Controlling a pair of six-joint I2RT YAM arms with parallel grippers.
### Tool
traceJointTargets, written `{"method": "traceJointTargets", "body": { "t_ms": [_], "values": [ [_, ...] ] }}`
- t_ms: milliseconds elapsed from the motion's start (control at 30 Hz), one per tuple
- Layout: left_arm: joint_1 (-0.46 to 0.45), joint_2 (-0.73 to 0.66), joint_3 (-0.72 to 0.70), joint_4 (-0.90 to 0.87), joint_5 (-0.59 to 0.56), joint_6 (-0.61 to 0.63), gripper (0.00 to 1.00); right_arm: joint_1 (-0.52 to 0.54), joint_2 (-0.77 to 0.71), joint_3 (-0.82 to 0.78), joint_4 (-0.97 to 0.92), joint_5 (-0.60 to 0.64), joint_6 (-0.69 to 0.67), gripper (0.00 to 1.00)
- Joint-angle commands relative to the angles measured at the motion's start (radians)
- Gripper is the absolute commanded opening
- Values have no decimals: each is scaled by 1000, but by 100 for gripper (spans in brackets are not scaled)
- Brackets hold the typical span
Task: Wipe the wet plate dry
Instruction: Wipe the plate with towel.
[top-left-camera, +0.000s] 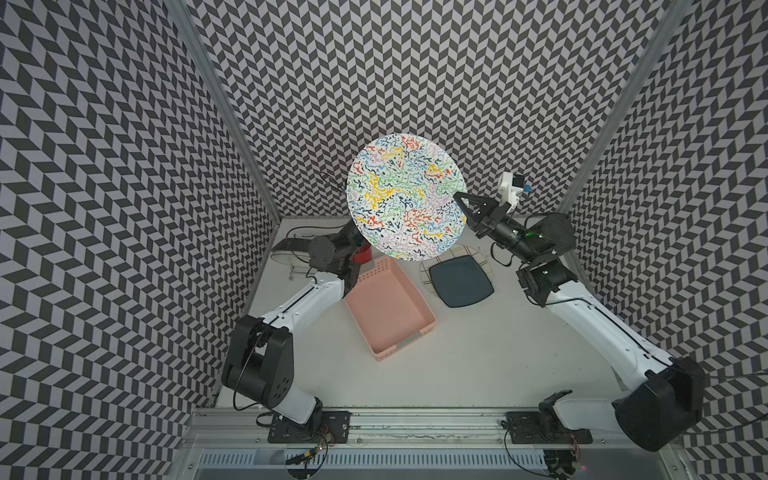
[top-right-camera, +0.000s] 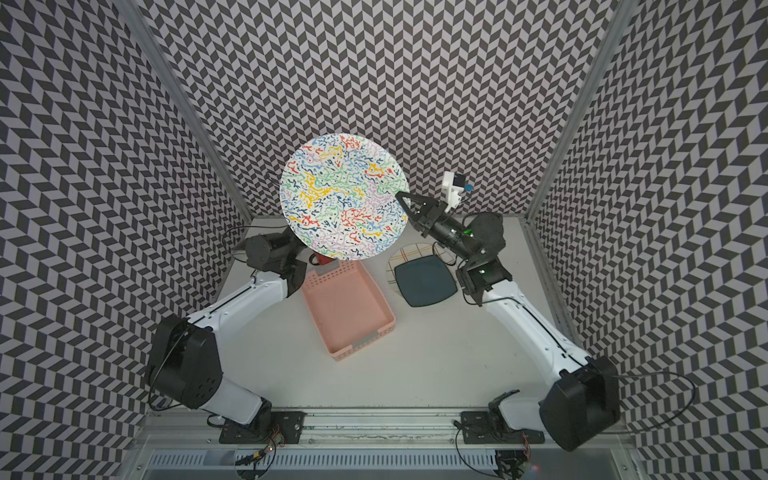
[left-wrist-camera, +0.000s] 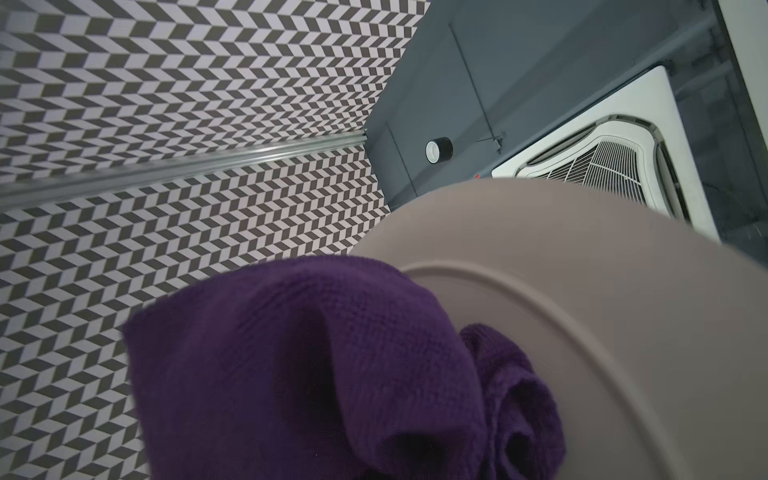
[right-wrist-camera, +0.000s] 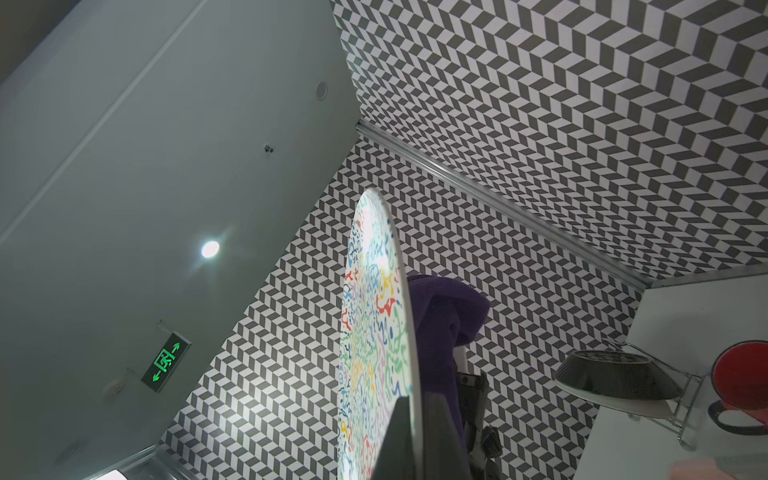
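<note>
A robot test cell inside a lab or office building, not a home. Enclosed by black-and-white chevron-patterned wall panels (top-left-camera: 104, 208) in aluminium framing (top-left-camera: 415, 419), with two arms bolted to a rail. Beyond the panels: grey ceiling, white ceiling air-conditioner cassette (left-wrist-camera: 602, 166), green illuminated exit sign (right-wrist-camera: 165, 360).
</note>
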Motion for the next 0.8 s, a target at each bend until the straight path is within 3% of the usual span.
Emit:
{"method": "traceJointTargets", "body": {
  "t_ms": [0, 67, 167, 333, 500, 667, 767],
  "values": [
    [-94, -45, 29, 41, 14, 50, 0, -30, 30, 87, 65, 94, 13, 0],
    [-94, -60, 32, -10, 34, 85, 0, -70, 55, 116, 73, 86, 42, 0],
    [-20, -74, 39, 9, 30, 49, 0, -96, 52, 115, 81, 74, 34, 0],
    [84, -58, 89, 78, -21, -23, 0, -37, -14, 23, 51, 4, -4, 0],
    [12, -38, 98, 80, -24, 5, 0, 59, -64, -59, 83, 101, -9, 0],
    [-93, -85, 63, -25, 30, 143, 0, 34, 10, 72, 65, 163, -15, 0],
    [-103, -166, -20, -126, 56, 251, 0, -12, 60, 154, 39, 166, -13, 0]
  ]
}}
